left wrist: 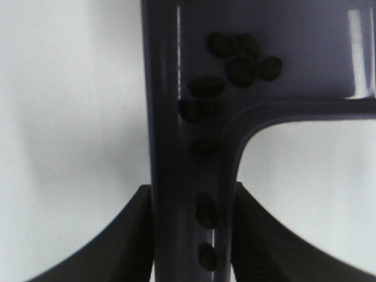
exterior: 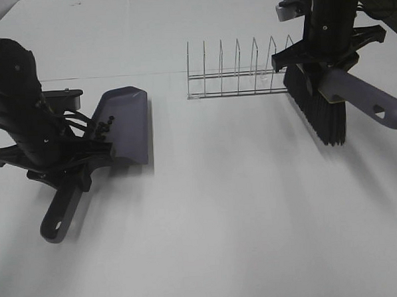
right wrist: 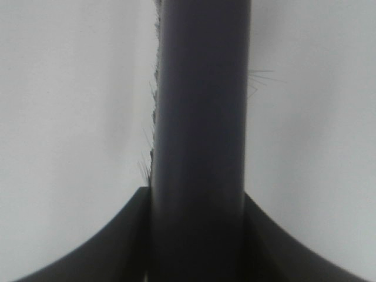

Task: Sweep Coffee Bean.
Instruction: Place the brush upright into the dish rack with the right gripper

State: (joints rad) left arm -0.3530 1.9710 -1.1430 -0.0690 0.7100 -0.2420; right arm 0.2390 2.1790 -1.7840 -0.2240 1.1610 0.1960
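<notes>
L claw [exterior: 72, 174] is clamped tight on the handle of the grey-purple dustpan [exterior: 127, 122], on the left of the white table [exterior: 223, 240]. R claw [exterior: 330, 62] is clamped on the brush [exterior: 372, 103], far right, its bristles [exterior: 320, 112] hanging down just beside the wire rack [exterior: 238, 76]. All the coffee beans [left wrist: 241, 59] in view lie inside the pan, bunched at its back wall, w/ a few strung down the handle's groove toward the fingers [left wrist: 117, 247]. No loose beans show on the tabletop, so the sweep looks done or nearly so, and the job now is prob. holding the load.

Best way: pan level or a bit handle-low, slow moves, no jerks, front lip never dipping. Smooth oval beans should roll readily on slick moulded plastic. The brush should steer clear of the rack's thin prongs.

The pan is glossy & hard, a shallow scoop w/ a flat lip. Bristles are black & fine, w/ stray hairs at the edge. The rack is thin bright wire.
</notes>
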